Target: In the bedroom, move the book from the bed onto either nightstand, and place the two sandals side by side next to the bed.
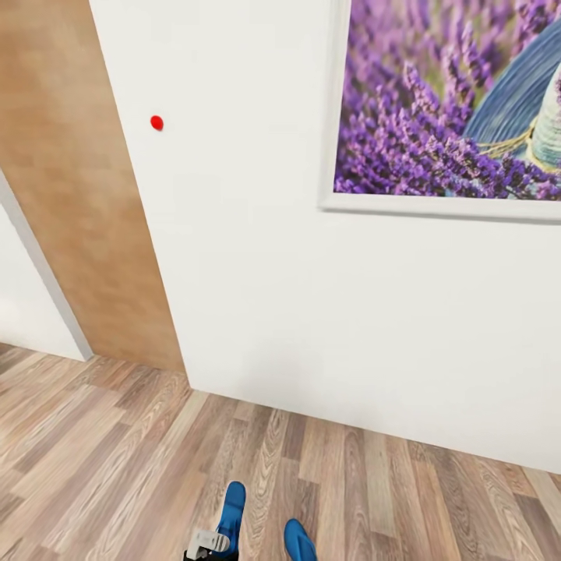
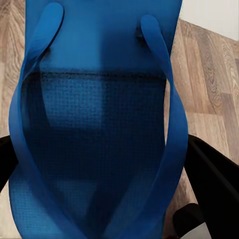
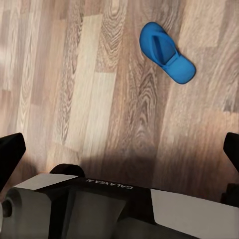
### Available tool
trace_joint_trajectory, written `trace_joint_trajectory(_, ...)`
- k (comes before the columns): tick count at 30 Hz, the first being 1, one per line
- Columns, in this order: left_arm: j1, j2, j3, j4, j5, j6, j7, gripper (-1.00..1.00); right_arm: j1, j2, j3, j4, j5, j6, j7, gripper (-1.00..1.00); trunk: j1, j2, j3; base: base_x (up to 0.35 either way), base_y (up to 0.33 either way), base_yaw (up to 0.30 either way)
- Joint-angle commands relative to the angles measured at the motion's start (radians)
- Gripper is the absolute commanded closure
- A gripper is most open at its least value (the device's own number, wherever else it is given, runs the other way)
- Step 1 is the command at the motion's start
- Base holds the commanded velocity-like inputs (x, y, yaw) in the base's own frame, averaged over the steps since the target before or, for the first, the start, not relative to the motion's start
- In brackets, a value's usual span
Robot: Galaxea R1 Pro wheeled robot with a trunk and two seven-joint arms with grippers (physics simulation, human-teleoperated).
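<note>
One bright blue sandal (image 1: 232, 506) hangs low at the near edge of the head view, with my left gripper (image 1: 209, 543) shut on it. In the left wrist view this sandal (image 2: 99, 114) shows its sole and toe straps, clamped between the black fingers (image 2: 214, 179). The other sandal (image 1: 299, 541) lies flat on the plank floor just right of the held one; it is also in the right wrist view as a sandal (image 3: 166, 52) on the floor ahead of my right gripper (image 3: 119, 149). That gripper is open and empty, its fingertips wide apart. The book, the bed and the nightstand are out of view.
A white wall (image 1: 312, 312) stands close ahead, with a framed lavender picture (image 1: 452, 101) and a red dot (image 1: 157, 122) on it. A tan wood panel (image 1: 70, 179) is at the left. Brown plank floor (image 1: 117, 467) runs along the wall. My own base (image 3: 99, 209) shows below the right gripper.
</note>
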Motion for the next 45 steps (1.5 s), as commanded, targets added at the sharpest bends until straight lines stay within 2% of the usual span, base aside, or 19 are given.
trace_joint_trajectory(1, -0.001, 0.001, -0.008, 0.001, 0.009, -0.005, 0.000, 1.00, 0.000, 0.000, -0.002, -0.001, -0.009, 0.010, 0.004, -1.00, 0.000, 0.000, -0.001, 0.281, 0.047, 0.000)
trace_joint_trajectory(10, -0.001, 0.001, -0.008, 0.001, 0.008, -0.005, -0.001, 1.00, 0.000, 0.000, -0.002, -0.001, -0.010, 0.010, 0.004, -1.00, 0.000, 0.000, -0.001, 0.064, 0.007, -0.010)
trace_joint_trajectory(20, -0.001, 0.002, -0.008, 0.001, 0.008, -0.005, -0.002, 1.00, 0.000, 0.000, -0.002, -0.001, -0.010, 0.010, 0.004, -1.00, 0.000, 0.000, -0.001, 0.004, 0.003, -0.193)
trace_joint_trajectory(31, -0.001, 0.003, -0.008, 0.000, 0.010, -0.005, -0.003, 1.00, 0.000, 0.001, -0.002, -0.001, -0.009, 0.010, 0.004, -1.00, 0.000, 0.000, -0.001, 0.131, 0.106, -0.014)
trace_joint_trajectory(45, -0.001, 0.003, -0.008, 0.000, 0.010, -0.005, -0.003, 1.00, 0.000, 0.002, -0.002, -0.001, -0.009, 0.010, 0.003, -1.00, 0.000, 0.000, -0.004, 0.002, 0.002, 0.231)
